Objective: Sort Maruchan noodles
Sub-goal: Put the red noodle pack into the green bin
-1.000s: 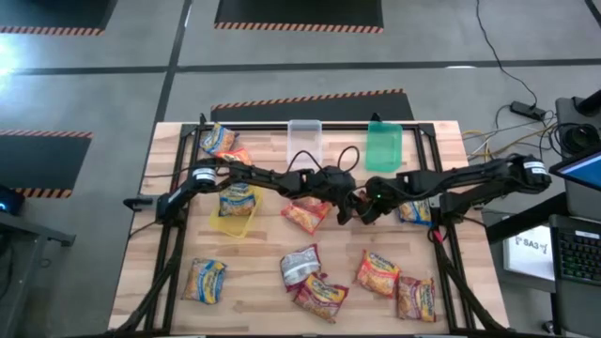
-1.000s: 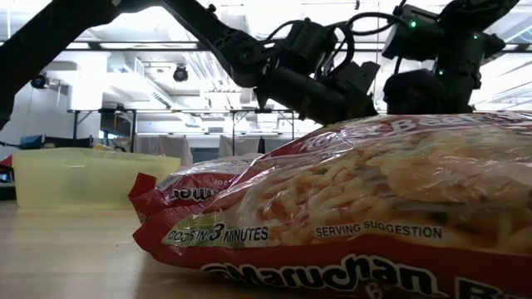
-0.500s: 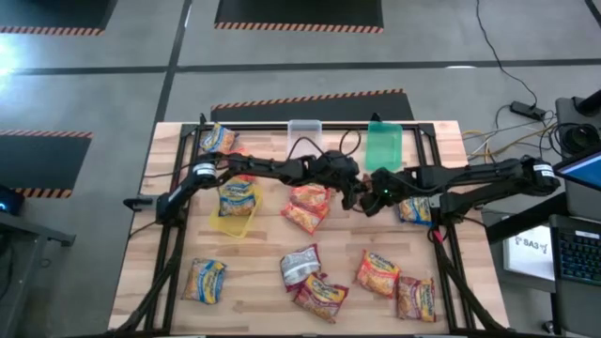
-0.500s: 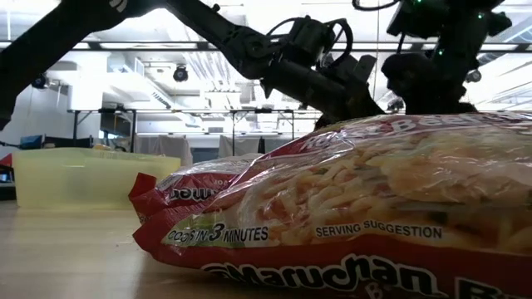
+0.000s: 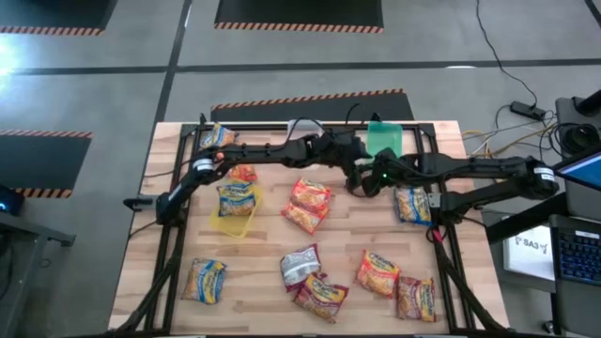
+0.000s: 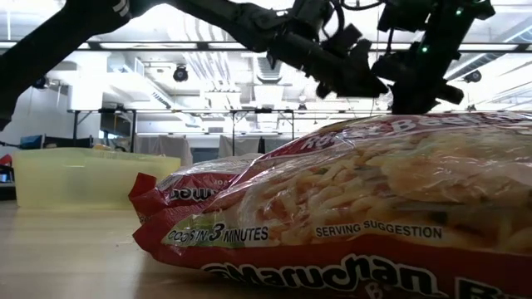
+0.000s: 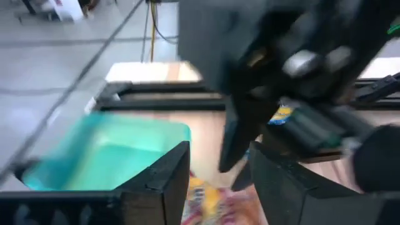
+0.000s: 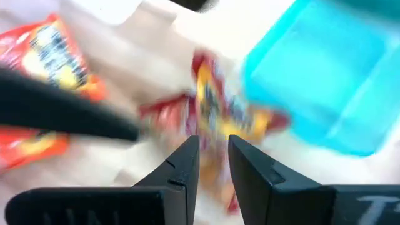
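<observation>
Off to the left, one noodle packet [image 5: 237, 197] is seen lying in the yellow tub [image 5: 223, 226]. Mid-table, the left gripper [image 5: 349, 167] is held up with its fingers spread, nothing between them. Just beside it, a red-and-yellow packet [image 8: 212, 115] is pinched by the right gripper [image 8: 214, 142], near the green tub [image 5: 383, 141].
</observation>
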Tool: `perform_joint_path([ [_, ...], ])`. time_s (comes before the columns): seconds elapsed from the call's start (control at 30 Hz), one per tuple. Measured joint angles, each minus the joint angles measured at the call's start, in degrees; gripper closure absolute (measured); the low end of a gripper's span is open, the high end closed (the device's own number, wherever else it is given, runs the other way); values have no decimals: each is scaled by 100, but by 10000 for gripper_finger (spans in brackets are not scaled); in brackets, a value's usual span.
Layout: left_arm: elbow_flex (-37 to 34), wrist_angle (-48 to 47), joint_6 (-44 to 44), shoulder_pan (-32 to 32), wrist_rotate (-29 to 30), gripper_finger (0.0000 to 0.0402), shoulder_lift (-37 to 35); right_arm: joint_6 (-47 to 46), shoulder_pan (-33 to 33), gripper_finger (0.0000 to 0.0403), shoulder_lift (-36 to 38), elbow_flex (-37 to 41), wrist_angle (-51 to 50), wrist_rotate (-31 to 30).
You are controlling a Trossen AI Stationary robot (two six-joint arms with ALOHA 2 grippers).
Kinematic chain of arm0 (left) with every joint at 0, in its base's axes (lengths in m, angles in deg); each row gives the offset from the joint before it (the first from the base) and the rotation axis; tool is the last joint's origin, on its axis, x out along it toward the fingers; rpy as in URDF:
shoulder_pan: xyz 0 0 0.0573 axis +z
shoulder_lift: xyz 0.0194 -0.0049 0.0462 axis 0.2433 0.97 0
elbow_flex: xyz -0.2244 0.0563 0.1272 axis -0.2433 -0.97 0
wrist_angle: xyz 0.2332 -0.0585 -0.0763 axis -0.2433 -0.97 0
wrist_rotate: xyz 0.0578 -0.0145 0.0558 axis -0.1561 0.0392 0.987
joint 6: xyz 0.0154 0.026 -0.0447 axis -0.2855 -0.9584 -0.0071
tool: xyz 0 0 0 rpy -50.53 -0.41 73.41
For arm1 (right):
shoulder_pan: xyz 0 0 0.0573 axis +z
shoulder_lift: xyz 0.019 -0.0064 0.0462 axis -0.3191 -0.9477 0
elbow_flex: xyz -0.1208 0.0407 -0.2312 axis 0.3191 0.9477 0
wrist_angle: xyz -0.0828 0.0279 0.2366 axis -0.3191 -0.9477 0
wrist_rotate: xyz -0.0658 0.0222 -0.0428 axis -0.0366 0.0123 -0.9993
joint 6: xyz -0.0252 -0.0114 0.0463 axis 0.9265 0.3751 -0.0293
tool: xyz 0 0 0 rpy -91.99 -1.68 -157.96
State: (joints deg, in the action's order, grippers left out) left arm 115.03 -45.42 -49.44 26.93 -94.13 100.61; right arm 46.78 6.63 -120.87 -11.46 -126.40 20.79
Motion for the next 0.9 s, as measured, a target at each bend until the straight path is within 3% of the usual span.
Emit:
perform_joint_path([
  [0.1,264,-400,-97,85,-1,239,0,227,-213,328,7,-91,-40,-289],
  [0.27,625,-1776,-194,220,11,235,-2,470,-384,328,7,-139,-223,-229],
  [0.43,130,-2422,-356,220,-141,235,0,610,-382,328,5,-138,-255,512],
  [0.6,-707,-1548,-18,220,-1542,235,9,517,-366,308,4,-60,-374,1218],
  [0.9,-1544,326,621,297,-1264,235,15,-193,-371,224,-37,265,-700,1408],
])
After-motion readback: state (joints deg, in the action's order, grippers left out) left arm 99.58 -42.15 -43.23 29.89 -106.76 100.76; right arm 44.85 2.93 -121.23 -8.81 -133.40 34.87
